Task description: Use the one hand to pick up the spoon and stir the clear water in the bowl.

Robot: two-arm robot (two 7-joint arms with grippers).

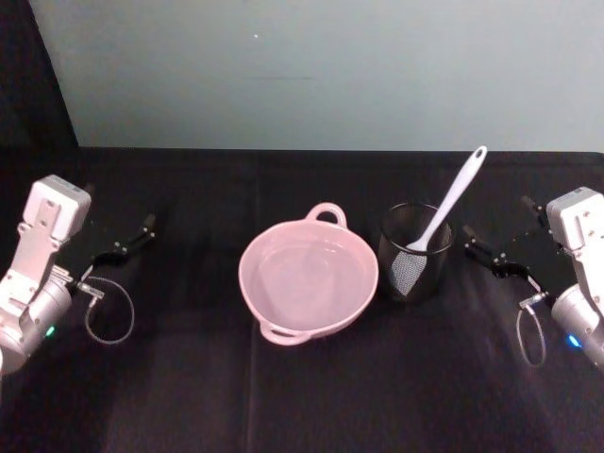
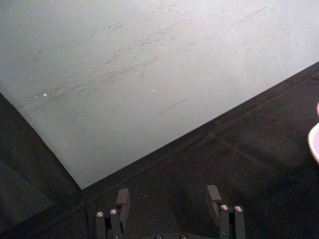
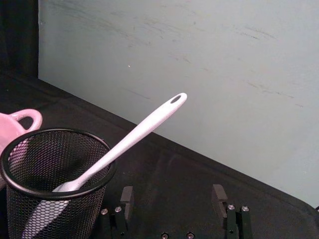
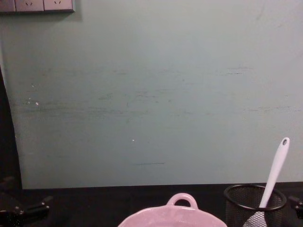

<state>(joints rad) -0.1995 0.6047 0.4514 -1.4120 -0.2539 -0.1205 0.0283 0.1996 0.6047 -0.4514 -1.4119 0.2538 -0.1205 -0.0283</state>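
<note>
Before pickup: open right gripper (image 3: 172,191) beside wire-mesh cup (image 1: 415,264) should next grasp white spoon (image 1: 451,203); left gripper (image 2: 168,191) parked open.

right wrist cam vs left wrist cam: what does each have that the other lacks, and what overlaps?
Right wrist, not left: the white spoon leaning head-down in the black wire-mesh cup, with the open right pincer beside the cup. Left wrist, not right: the open left pincer over the black tablecloth. Both: a part of the pink bowl at the frame edge, the teal wall and the tablecloth.
</note>
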